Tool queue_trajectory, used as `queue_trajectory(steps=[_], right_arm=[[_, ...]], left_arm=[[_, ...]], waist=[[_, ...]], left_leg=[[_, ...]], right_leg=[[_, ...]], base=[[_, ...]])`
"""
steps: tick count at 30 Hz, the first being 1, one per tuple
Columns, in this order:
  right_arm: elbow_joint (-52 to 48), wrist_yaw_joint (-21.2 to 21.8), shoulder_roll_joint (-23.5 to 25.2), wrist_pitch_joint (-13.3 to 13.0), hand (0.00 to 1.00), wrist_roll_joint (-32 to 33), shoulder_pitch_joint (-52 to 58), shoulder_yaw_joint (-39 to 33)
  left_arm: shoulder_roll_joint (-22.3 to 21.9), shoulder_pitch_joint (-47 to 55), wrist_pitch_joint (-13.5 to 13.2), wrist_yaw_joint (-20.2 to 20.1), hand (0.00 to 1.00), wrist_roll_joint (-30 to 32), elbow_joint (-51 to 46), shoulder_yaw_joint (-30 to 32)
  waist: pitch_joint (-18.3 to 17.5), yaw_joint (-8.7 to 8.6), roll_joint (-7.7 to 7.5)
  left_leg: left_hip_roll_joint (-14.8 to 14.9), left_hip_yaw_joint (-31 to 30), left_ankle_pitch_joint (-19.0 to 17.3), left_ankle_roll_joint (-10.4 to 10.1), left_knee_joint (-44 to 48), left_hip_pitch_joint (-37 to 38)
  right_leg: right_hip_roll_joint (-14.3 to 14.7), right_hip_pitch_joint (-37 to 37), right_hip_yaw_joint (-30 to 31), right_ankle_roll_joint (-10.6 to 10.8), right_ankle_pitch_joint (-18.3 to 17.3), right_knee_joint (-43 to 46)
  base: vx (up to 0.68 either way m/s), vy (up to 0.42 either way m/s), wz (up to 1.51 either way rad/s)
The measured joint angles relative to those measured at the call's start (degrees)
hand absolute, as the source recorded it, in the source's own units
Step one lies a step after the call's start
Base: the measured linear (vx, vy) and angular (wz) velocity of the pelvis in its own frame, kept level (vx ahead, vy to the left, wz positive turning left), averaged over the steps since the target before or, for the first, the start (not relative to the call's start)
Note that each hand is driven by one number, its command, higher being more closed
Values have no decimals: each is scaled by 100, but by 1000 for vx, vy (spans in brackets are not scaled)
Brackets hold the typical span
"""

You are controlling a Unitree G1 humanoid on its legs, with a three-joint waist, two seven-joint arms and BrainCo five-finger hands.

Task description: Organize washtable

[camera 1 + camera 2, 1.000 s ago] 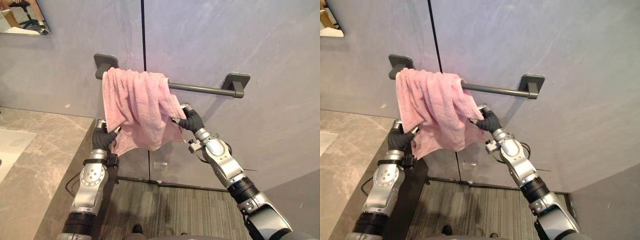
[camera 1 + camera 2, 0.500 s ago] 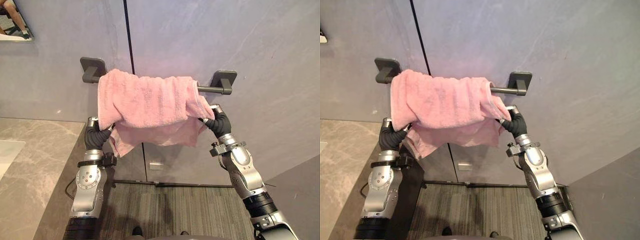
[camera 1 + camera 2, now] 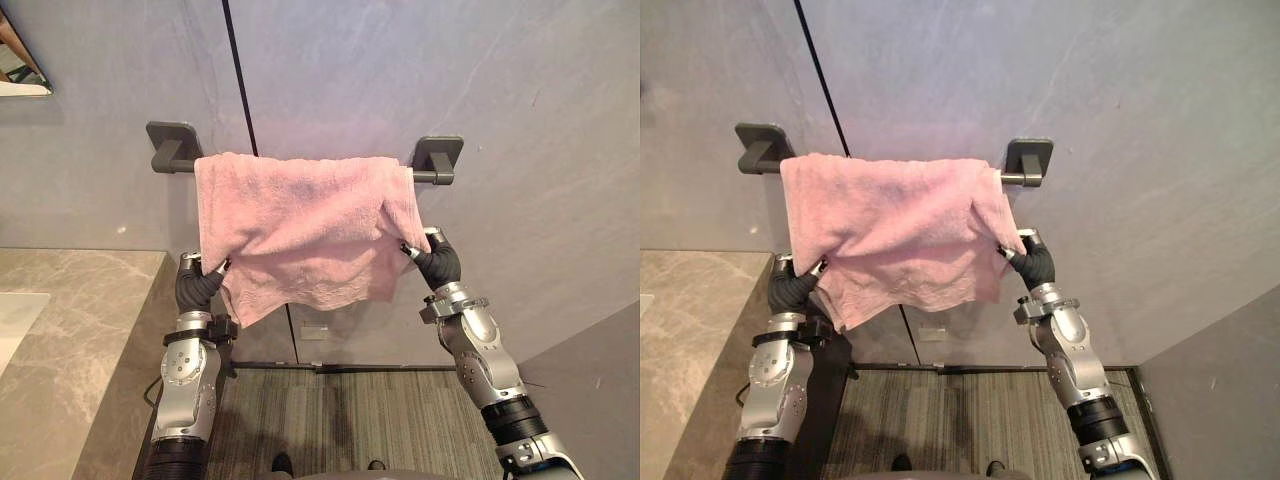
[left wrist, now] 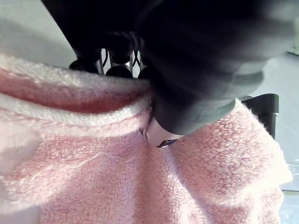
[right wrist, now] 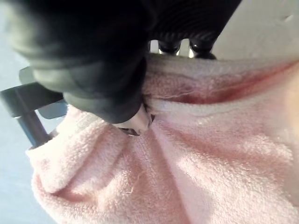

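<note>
A pink towel [image 3: 305, 225] hangs spread along the dark grey towel rail [image 3: 425, 176] on the grey wall. My left hand [image 3: 196, 283] pinches the towel's left edge, thumb and fingers curled on the cloth [image 4: 117, 140]. Below the rail's right bracket, my right hand [image 3: 437, 263] grips the towel's right edge the same way, with the cloth [image 5: 196, 140] bunched under its thumb. The rail's left bracket [image 3: 170, 146] shows bare beside the towel.
A marble washtable top [image 3: 70, 320] runs along the left, with a white basin edge [image 3: 15, 310] at the far left. A mirror corner [image 3: 15, 70] hangs on the upper left wall. Below the towel lies striped grey flooring [image 3: 330, 420].
The towel was bunched at the rail's left end; both hands drew it out, the right hand moving right, so it now covers nearly the whole rail. The camera has shifted too.
</note>
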Motion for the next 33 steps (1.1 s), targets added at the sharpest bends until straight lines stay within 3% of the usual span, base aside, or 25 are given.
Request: queue_trajectory(steps=[17,18,19,33], right_arm=[[199,4,404,-11,100,-213,56,-205],[210,-1,446,-17,0,-281,56,-211],[222,-13,473,-20,0,-362,58,-215],[459,-301,590,-10,0,-1153,431,-381]], left_arm=[[-263,-1,-2,-85,100,19,187,23],[-266,-2,-5,-85,100,19,216,23],[-267,-8,-9,-85,0,29,241,22],[-268,176,46,39,0,320,621,-46]], waist=[[-1,2,17],[-3,1,20],[-4,1,23],[-8,9,26]], left_leg=[[-3,-28,-35,-11,1,0],[-3,-28,-36,-11,1,-1],[-3,-28,-36,-12,1,-1],[2,-20,-36,-12,1,0]], right_leg=[[-14,-65,-13,39,-118,156],[-14,-66,-13,39,-120,156],[-15,-66,-13,39,-120,156],[-13,-79,-1,39,-120,173]], base=[[0,0,0],[0,0,0],[0,0,0],[-2,0,0]])
